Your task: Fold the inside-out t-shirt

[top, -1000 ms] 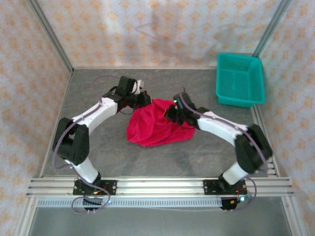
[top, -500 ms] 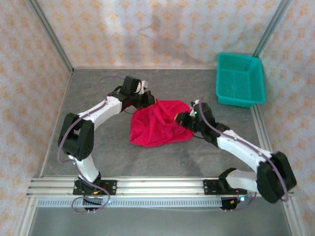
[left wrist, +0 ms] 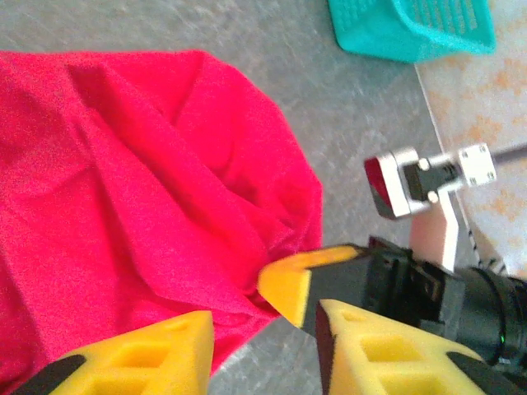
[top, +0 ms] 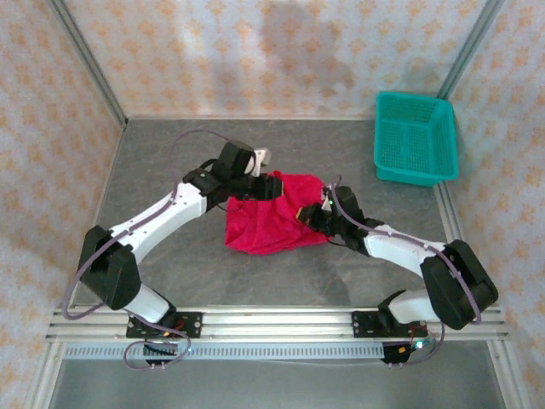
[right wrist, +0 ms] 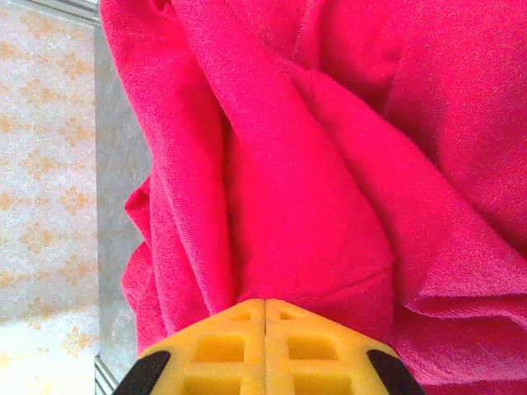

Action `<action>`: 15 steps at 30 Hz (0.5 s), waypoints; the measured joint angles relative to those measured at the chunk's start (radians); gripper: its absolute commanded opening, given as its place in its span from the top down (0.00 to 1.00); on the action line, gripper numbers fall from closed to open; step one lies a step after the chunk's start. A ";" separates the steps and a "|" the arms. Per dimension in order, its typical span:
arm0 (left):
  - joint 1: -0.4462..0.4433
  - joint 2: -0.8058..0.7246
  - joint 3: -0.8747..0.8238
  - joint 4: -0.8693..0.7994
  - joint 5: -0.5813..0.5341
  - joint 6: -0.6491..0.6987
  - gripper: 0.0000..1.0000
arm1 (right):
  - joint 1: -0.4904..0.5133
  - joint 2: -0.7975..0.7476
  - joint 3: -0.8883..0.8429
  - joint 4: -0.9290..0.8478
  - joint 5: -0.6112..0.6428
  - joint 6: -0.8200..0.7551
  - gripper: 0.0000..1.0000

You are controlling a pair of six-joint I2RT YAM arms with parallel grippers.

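The inside-out t-shirt [top: 271, 215] lies in a crumpled crimson heap in the middle of the grey table; it also shows as folds in the left wrist view [left wrist: 123, 181] and the right wrist view [right wrist: 329, 164]. My left gripper [top: 265, 183] hovers at its far edge. Its yellow jaws [left wrist: 263, 329] stand apart, with the cloth's edge lying below the gap, not pinched. My right gripper [top: 305, 213] is at the shirt's right side, its jaws [right wrist: 265, 303] shut on a fold of the cloth. One of its yellow fingers [left wrist: 300, 284] appears in the left wrist view.
A teal mesh basket [top: 415, 141] stands at the far right corner of the table and appears again as the basket [left wrist: 412, 29] in the left wrist view. Patterned walls [top: 255, 51] close in the table on three sides. Bare grey table [top: 281, 273] lies in front of the shirt.
My left gripper has opened and let go of the shirt's far edge. The right arm has swung and drawn in toward the centre, still gripping. The shirt has kept about the same shape.
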 measured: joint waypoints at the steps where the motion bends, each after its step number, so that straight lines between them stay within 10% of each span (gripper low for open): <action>1: -0.008 0.019 0.008 -0.007 -0.003 -0.003 0.63 | 0.000 0.000 -0.007 0.008 -0.001 0.003 1.00; 15: -0.069 0.414 0.318 -0.089 -0.078 -0.143 0.69 | 0.010 0.001 -0.095 0.084 -0.003 0.011 1.00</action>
